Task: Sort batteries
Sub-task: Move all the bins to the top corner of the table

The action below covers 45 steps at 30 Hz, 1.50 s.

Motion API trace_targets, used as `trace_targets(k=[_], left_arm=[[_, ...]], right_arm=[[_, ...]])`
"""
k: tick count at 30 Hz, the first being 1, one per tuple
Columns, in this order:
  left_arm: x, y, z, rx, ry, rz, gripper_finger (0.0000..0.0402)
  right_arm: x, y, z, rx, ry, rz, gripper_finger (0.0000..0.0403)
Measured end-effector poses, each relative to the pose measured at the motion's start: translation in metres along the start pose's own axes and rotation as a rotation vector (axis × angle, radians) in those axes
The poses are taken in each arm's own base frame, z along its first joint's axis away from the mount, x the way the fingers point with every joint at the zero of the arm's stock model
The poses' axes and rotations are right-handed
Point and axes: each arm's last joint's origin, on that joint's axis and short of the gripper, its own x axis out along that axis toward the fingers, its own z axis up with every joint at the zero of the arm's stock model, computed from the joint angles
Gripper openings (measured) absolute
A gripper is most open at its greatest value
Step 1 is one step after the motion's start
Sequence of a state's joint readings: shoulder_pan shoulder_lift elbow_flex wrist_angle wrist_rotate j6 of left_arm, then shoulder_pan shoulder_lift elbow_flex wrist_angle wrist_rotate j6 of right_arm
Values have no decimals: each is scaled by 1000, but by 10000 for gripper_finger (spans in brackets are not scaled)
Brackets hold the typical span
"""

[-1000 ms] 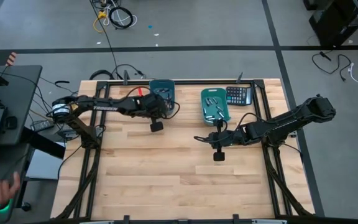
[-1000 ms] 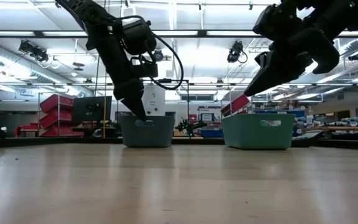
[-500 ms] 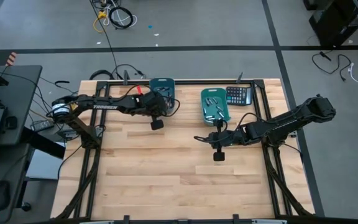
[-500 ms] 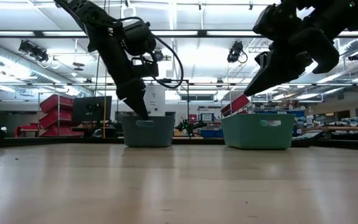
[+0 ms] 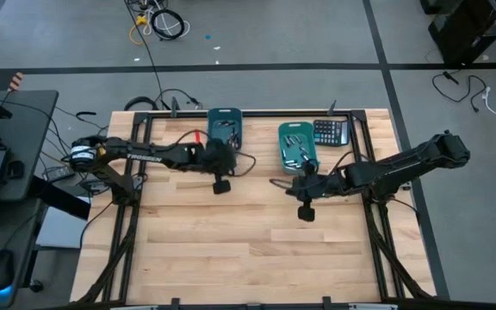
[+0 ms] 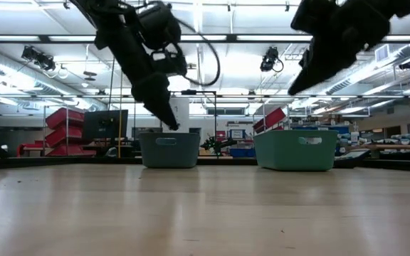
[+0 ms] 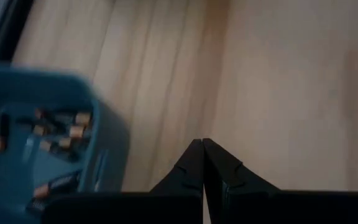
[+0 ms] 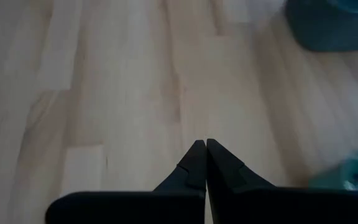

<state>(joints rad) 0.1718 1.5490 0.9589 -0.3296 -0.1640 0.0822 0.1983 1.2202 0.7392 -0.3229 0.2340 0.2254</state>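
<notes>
Two teal bins stand near the table's far edge. The left bin (image 5: 225,127) holds dark batteries (image 7: 58,132) with copper-coloured ends. The right bin (image 5: 298,146) holds silvery-grey batteries (image 5: 297,151). My left gripper (image 5: 236,164) (image 7: 202,142) hangs shut above bare wood, just near-side of the left bin, with nothing between its fingers. My right gripper (image 5: 273,183) (image 8: 202,143) is also shut and holds nothing; it hovers over bare wood to the left of the right bin's near end. In the low view both arms hang high, the left gripper (image 6: 172,126) at about the height of the bin's rim.
A black calculator (image 5: 331,132) lies beside the right bin, toward the table's right edge. Black frame rails run along the table's edges (image 5: 377,232). Bare wood (image 5: 248,250) fills the middle and near half of the table.
My left gripper has drawn back from over the left bin toward the table's near edge and a little to the right, and it has stayed shut. My right gripper has risen, still shut, and shifted slightly toward the far edge.
</notes>
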Motion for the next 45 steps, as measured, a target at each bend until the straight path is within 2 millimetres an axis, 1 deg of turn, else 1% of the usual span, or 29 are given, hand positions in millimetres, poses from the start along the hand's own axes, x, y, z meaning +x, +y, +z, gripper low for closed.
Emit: trace_targets(k=[5, 8, 10, 14, 18, 21, 25, 28, 31, 38, 45], left_arm=[[-7, -33, 10, 54, -101, 34, 0], [-14, -55, 15, 69, -174, 67, 0], [-19, -70, 16, 88, -212, 80, 0], [-32, -99, 16, 110, -283, 106, 0], [-44, -126, 11, 147, -332, 136, 0], [-53, -142, 6, 151, -358, 166, 0], [-64, -160, -1, 183, -388, 200, 0], [-71, -170, -6, 201, -410, 227, 0], [-78, -179, -11, 222, -429, 255, 0], [-86, -191, -18, 246, -452, 262, 0], [-92, -199, -23, 257, -470, 265, 0]], right_arm=[[-31, -15, 19, 123, -2, -52, 0], [-48, -32, 27, 199, 36, -142, 0], [-54, -45, 28, 252, 88, -202, 0], [-59, -73, 25, 351, 173, -312, 0], [-63, -103, 15, 454, 263, -421, 0], [-66, -123, 8, 536, 310, -489, 0], [-69, -145, 2, 643, 332, -496, 0], [-67, -158, -3, 708, 354, -507, 0], [-61, -170, -7, 750, 392, -533, 0], [-35, -195, -14, 804, 456, -566, 0], [-8, -211, -25, 801, 544, -563, 0]])
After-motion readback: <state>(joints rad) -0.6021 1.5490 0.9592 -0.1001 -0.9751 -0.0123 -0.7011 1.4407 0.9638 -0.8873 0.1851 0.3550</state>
